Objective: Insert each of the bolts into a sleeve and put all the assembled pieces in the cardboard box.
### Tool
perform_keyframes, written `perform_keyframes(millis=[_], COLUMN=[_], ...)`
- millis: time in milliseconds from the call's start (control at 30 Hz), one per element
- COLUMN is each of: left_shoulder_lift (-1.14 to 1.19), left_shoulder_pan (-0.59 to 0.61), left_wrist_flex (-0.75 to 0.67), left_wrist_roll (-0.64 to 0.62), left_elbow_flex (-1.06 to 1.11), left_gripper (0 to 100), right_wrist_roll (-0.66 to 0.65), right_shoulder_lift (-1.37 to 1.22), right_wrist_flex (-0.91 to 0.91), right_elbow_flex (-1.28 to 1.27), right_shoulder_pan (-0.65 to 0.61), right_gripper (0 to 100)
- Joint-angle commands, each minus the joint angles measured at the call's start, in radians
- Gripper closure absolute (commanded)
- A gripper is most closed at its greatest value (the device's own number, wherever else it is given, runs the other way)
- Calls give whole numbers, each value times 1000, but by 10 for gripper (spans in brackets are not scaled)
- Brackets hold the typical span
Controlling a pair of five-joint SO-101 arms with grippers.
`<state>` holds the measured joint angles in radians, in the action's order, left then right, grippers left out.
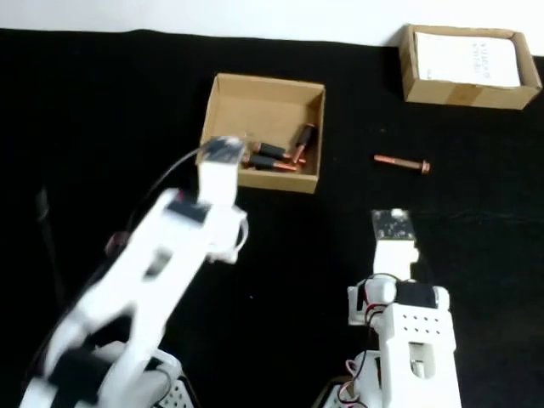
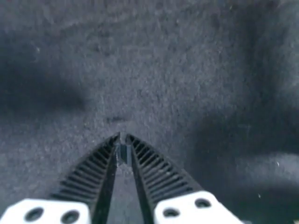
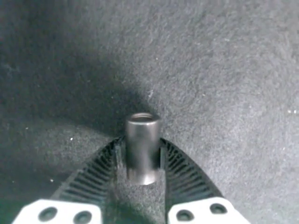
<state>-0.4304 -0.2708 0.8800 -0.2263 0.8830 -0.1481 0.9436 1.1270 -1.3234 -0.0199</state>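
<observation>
The open cardboard box (image 1: 223, 100) stands at the back centre and holds a few copper bolts fitted in dark sleeves (image 1: 274, 158). One bare copper bolt (image 1: 402, 161) lies on the black cloth to the right of the box. My right gripper (image 3: 140, 145) is shut on an upright grey metal sleeve (image 3: 142, 154), its open end showing. The right arm (image 1: 393, 229) stands in front of that bolt. My left gripper (image 2: 122, 139) is shut with nothing in it, hanging over bare cloth. The left arm (image 1: 217, 183) stretches up to the box's front left corner.
A second cardboard box (image 1: 463, 92) with white paper inside sits at the back right corner. The black cloth (image 1: 102, 127) covers the whole table, with free room on the left and between the two arms.
</observation>
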Motion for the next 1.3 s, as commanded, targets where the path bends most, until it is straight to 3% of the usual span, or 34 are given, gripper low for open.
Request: perform_keyframes(millis=[0,300,467,900,1100,1267], left_shoulder_lift=[-143,-282,-285,-283,-282,-282], left_shoulder_pan=[22,148,188,232,239,239], left_wrist_flex=[-144,-402,-499,-512,-512,-512], left_wrist_roll=[2,2,2,0,0,0], left_elbow_flex=[154,420,493,503,503,503], left_gripper=[991,989,990,988,988,987], right_wrist_roll=[-51,-137,-130,-129,-127,-127], right_shoulder_lift=[-19,-93,-93,-101,-134,-400], right_wrist_flex=[-10,-39,18,286,246,236], right_elbow_flex=[53,53,65,604,817,989], right_shoulder_pan=[-5,-7,-48,-74,-35,35], right_gripper=[991,987,882,857,857,857])
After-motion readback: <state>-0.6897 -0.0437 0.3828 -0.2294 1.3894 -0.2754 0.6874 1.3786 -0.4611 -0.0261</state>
